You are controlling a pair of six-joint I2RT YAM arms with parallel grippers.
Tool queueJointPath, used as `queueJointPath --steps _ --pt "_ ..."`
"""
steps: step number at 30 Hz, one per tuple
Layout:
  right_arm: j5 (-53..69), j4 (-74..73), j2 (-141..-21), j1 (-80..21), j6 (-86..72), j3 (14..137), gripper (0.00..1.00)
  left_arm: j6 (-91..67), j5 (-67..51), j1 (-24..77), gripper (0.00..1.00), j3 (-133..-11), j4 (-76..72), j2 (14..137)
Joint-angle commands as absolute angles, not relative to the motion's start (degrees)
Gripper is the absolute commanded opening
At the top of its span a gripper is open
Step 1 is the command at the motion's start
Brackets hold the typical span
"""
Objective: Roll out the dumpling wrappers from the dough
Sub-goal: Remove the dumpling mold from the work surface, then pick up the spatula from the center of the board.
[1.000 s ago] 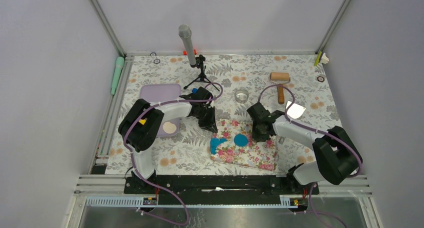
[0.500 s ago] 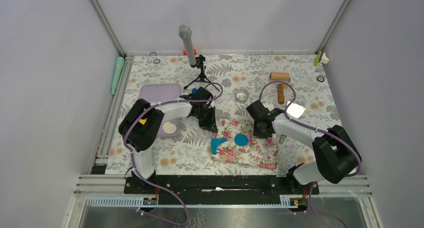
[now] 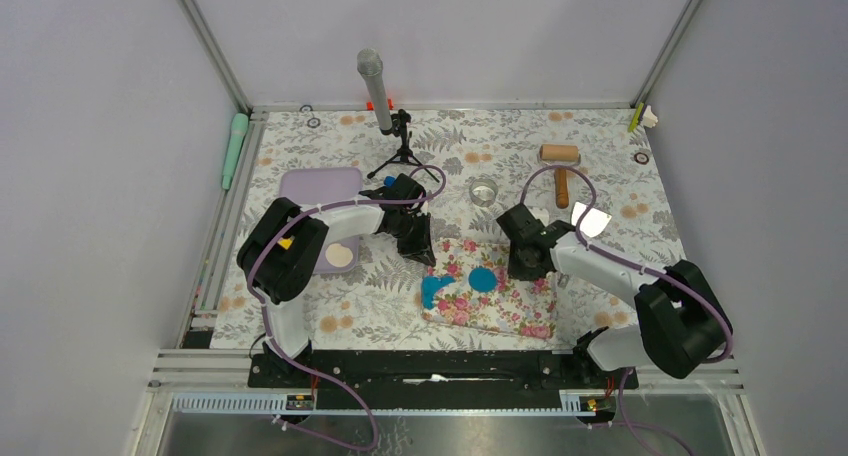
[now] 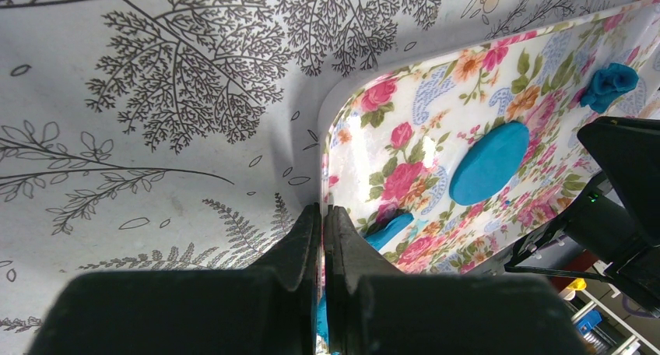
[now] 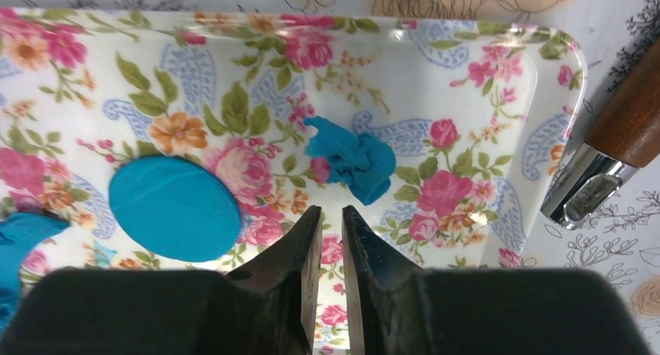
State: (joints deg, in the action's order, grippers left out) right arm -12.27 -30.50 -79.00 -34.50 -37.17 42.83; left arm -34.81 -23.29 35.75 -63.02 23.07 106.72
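my left gripper point(image 4: 322, 215) is clenched tight, tips together, at the far left corner of the glossy pink floral mat point(image 3: 500, 306). the mat's edge runs straight into the slit btwn the tips, and i can't tell if it's pinched there. my right gripper point(image 5: 331, 215) hangs over the mat's right half w/ its jaws a narrow slit apart and nothing btwn them, so it's grasping nothing. the one dumpling wrapper, a flat round clean-edged disc of bright blue clay point(image 5: 173, 208), lies on the mat near its middle, just left of my right tips in the right wrist view and apart from them. the dough is in two bits: a crumpled bright blue lump point(image 5: 350, 164) on the mat just beyond those tips, and a ragged blue leftover scrap point(image 3: 433, 290) at the mat's left edge, near my left gripper. off the mat's right side lies a wood-handled tool w/ a shiny metal end point(image 5: 623, 121). further back on the fern-print tablecloth point(image 3: 450, 136) are a wooden roller point(image 3: 560, 166), a small clear glass cup point(image 3: 483, 191), a lilac tray point(image 3: 320, 188) w/ a cream disc point(image 3: 340, 255) at its near end, and a grey mic on a black tripod point(image 3: 372, 81). a yellow sticker point(image 3: 285, 243) on my left arm is too small to read.
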Motion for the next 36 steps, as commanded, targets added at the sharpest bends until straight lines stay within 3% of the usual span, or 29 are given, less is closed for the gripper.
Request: queueJointPath --steps 1,9,17,24,36 --pt "-11.1 -31.5 -75.9 -34.7 -38.0 41.9 0.23 -33.7 -19.0 35.6 0.00 -62.0 25.6 109.2" --pt "-18.3 -34.6 -68.0 -30.4 -38.4 47.2 0.23 -32.9 -18.8 35.5 0.00 -64.0 27.7 108.2" --pt "-12.8 -35.1 -68.5 -3.1 -36.6 46.2 0.46 -34.8 -15.2 34.5 0.00 -64.7 29.0 106.0" --pt "-12.8 -28.1 -73.0 1.5 -35.3 43.1 0.66 -35.1 -16.1 33.2 0.00 -66.5 30.5 105.6" --pt "-10.8 -22.4 -79.4 2.6 -34.6 39.6 0.64 -33.8 -13.8 33.0 0.03 -69.1 33.8 103.7"
